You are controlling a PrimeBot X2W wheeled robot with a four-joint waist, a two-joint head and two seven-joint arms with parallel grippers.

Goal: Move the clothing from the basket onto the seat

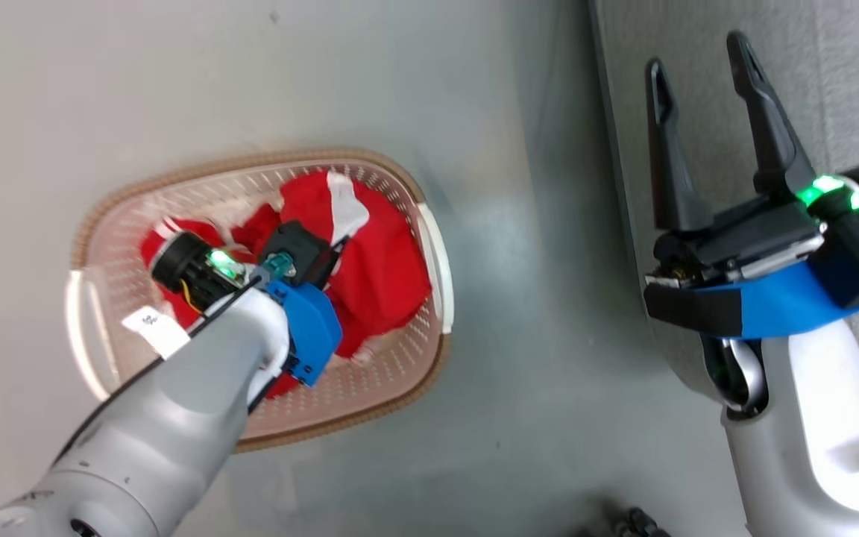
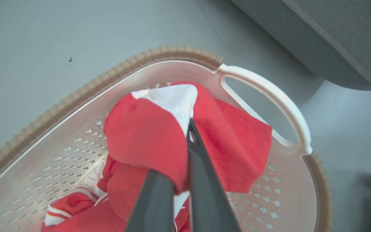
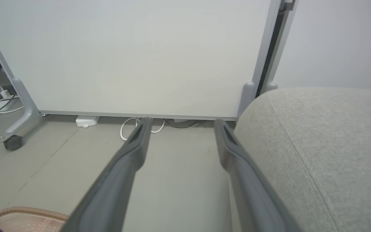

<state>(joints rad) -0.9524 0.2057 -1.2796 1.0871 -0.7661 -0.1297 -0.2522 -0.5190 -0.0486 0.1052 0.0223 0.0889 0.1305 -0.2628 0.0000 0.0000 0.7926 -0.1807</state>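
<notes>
Left claw clenched on red-and-white clothing inside basket, right claw spread open at seat edge

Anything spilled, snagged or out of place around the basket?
Nothing stands out. The red clothing lies wholly inside the basket, none over the rim; left pincer is shut on a fold, right pincer open by the sofa.

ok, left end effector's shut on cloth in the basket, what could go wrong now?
Left end effector pinches just a fold of the striped garment: it may slip free. The second garment lies bunched against it and could ride up, then drop on the floor before the sofa.
</notes>
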